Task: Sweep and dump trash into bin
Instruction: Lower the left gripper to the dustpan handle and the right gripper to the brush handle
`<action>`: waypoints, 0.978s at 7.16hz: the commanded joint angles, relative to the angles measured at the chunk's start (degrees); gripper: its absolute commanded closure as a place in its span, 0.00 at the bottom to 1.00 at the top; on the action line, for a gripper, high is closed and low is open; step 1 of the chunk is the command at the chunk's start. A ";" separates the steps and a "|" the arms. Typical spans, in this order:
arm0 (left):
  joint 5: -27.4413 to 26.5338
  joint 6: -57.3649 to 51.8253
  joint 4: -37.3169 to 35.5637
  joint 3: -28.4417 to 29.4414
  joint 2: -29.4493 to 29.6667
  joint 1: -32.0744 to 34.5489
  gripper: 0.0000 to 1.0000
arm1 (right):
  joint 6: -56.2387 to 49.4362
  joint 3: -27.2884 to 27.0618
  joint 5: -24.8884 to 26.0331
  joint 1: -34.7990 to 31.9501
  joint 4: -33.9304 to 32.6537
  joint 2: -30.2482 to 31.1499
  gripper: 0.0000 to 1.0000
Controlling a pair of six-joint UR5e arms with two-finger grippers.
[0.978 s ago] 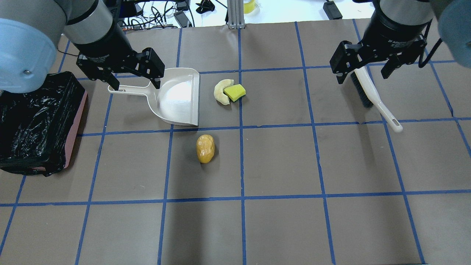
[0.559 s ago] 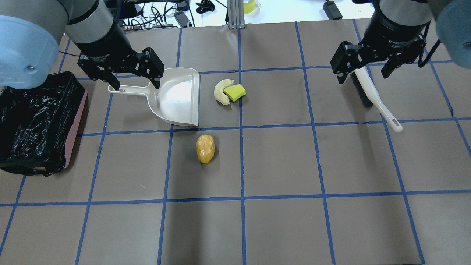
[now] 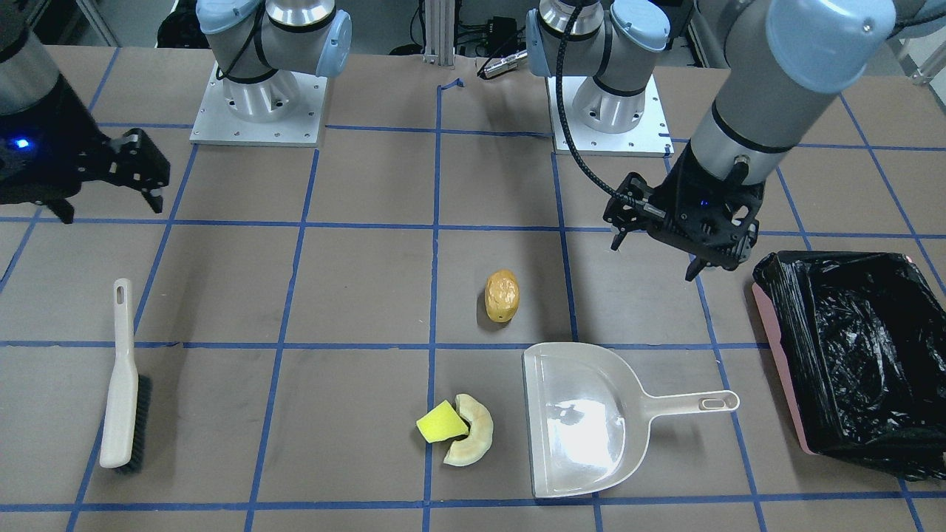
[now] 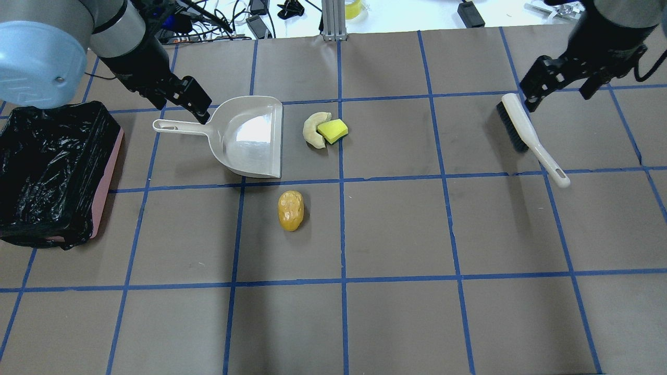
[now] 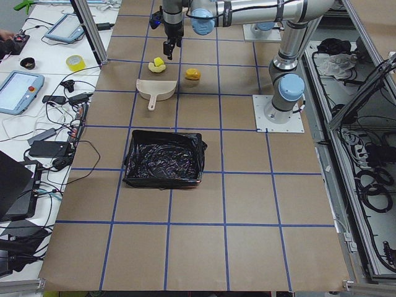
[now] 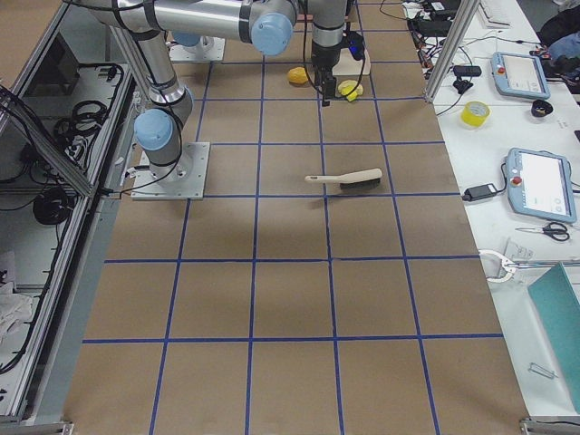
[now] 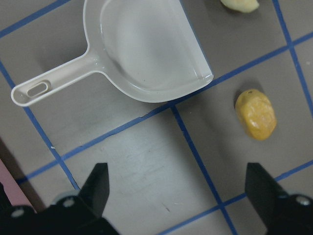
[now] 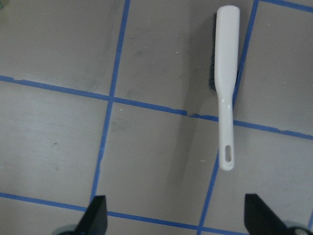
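Observation:
The brown potato-like oval [image 4: 291,210] lies on the mat, also in the front view [image 3: 502,295] and the left wrist view [image 7: 255,114]. The yellow-green sponge wedge [image 4: 333,130] touches the cream crescent slice [image 4: 311,133] beside the beige dustpan's [image 4: 250,138] open edge. The pink bin [image 4: 108,172] with its black bag stands at the left edge. My left gripper [image 3: 656,255] is open and empty, high above the dustpan handle [image 7: 54,83]. My right gripper [image 4: 557,86] is open and empty, high above the beige brush [image 4: 526,135].
The brush [image 3: 122,377] lies flat on its own at the table's right end, handle toward me. Blue tape lines grid the brown mat. Cables and small items lie past the far edge [image 4: 234,21].
Both grippers have moved sideways and come down a little, still high above the table. Both stay open. Nothing on the table has moved.

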State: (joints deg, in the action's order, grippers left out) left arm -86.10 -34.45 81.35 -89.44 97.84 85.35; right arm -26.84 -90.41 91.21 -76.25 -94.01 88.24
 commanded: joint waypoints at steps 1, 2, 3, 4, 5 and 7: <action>0.49 -24.15 -4.34 -0.04 4.88 -3.25 0.00 | -9.26 -1.08 2.20 5.57 -8.41 -4.36 0.00; 0.49 -33.75 -6.62 0.14 7.25 -4.31 0.00 | -16.24 -1.25 1.96 6.11 -10.30 -7.61 0.00; 0.40 -43.24 -10.91 0.14 9.63 -4.41 0.00 | -16.66 -1.43 2.31 6.81 -11.54 -9.56 0.00; 0.49 -50.56 -13.13 0.83 12.35 -4.49 0.01 | -17.10 -2.39 2.40 6.91 -11.55 -10.27 0.00; 0.58 -56.72 -17.24 1.02 15.07 -4.76 0.02 | -16.67 -5.18 1.61 6.91 -11.81 -10.45 0.00; 3.28 -60.74 -20.62 1.37 19.56 -6.94 0.04 | -16.75 -11.42 1.17 6.91 -19.42 -12.03 0.00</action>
State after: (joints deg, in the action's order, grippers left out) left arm -84.57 -92.86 62.38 -88.21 114.77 79.63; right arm -43.49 -98.36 92.66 -69.37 -109.34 77.14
